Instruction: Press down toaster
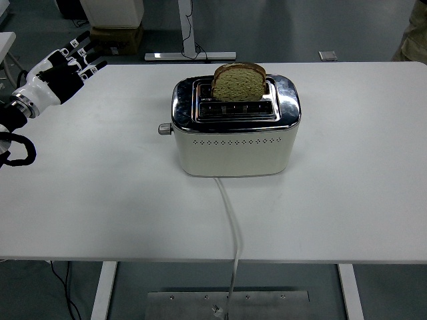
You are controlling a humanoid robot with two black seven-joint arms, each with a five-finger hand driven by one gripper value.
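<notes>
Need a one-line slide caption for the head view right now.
Left hand open at the table's far-left corner; bread slice standing up in the toaster, lever unpressed.

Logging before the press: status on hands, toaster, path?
Left robot hand open, far left, clear of toaster. Right not in view. Lever up, bread slice standing high in rear slot. Path clear.

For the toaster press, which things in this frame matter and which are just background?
Job:
toaster
lever on its left end, still up
bread slice standing tall in the far slot
left hand, open, at the table's far left

Background:
cord
table
boxes on the floor behind
</notes>
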